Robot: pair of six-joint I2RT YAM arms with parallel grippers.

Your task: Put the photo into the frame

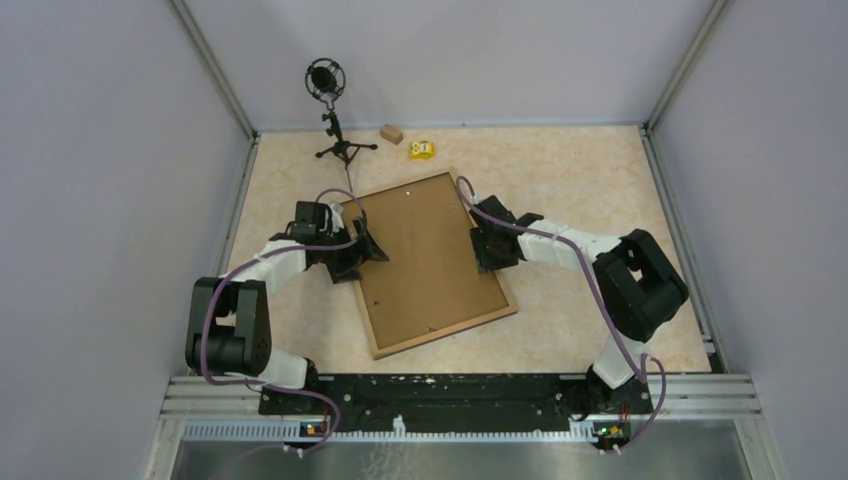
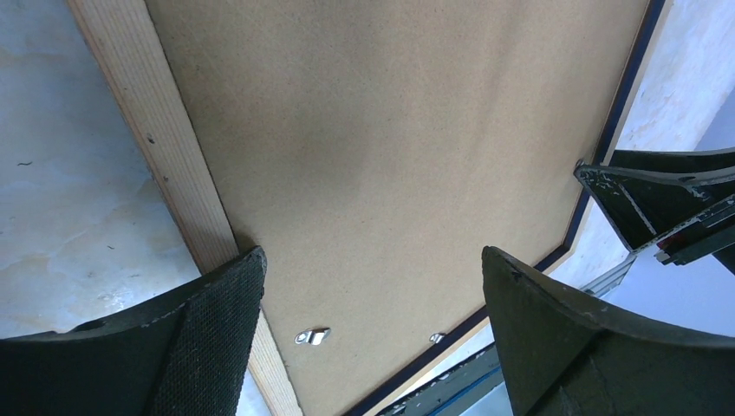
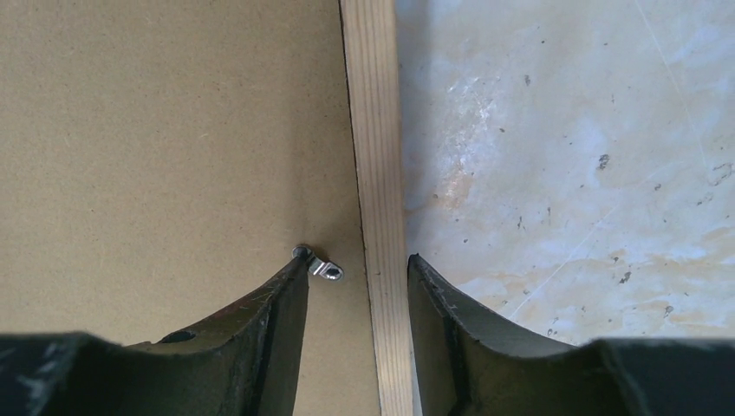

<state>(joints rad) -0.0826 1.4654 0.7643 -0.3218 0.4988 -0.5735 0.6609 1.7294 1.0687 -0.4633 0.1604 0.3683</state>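
The frame (image 1: 445,337) lies tilted on the table, its light wood rim up, with a plain brown backing board (image 1: 425,255) filling it. The photo is hidden. My left gripper (image 1: 362,248) is wide open over the frame's left rim (image 2: 165,147) and the board (image 2: 390,147); its midpoint shows in the left wrist view (image 2: 373,277). My right gripper (image 1: 487,250) is at the right rim, open. In the right wrist view (image 3: 357,264) its fingers straddle the wood rim (image 3: 374,130), and the left fingertip touches a small metal clip (image 3: 327,270) on the board (image 3: 165,130).
A microphone on a small tripod (image 1: 327,85), a small wooden block (image 1: 391,133) and a yellow object (image 1: 421,150) stand at the back of the table (image 1: 580,180). Walls close in left, right and behind. Another metal clip (image 2: 312,335) sits near the board's lower edge.
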